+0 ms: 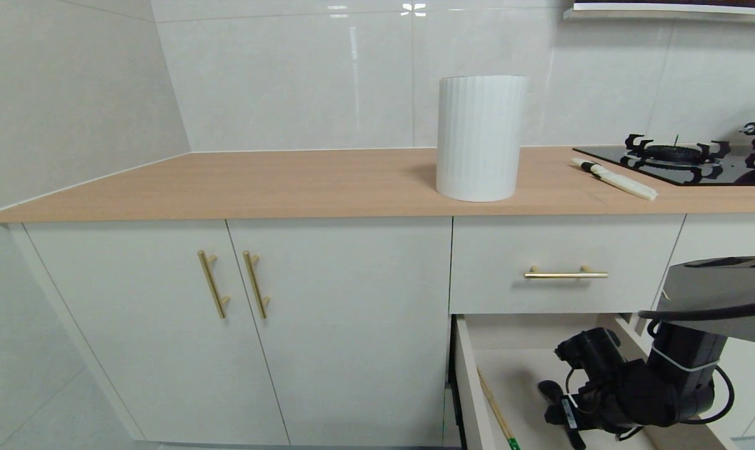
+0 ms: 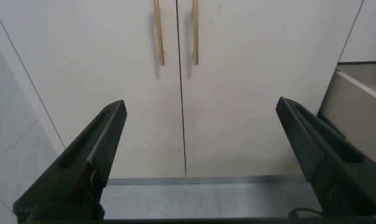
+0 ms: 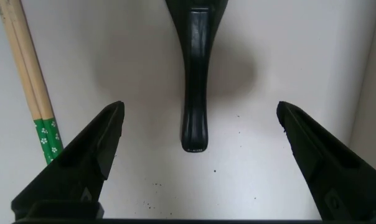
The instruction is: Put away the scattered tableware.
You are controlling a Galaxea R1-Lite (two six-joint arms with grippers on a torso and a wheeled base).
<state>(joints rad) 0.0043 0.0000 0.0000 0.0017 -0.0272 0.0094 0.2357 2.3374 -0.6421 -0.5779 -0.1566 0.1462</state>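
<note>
Upper centre: tall white ribbed cylindrical container, upright on light wooden countertop. Upper right: black glass gas hob with black pan supports. Lower left: two white cabinet doors with slim brass bar handles. Behind, across the top: glossy white wall tiles.

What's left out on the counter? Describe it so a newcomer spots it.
On the wooden countertop, look between the tall white ribbed canister and the black hob. A cream stick-shaped utensil lies flat there, slim and pale, with a dark band near its far end.
</note>
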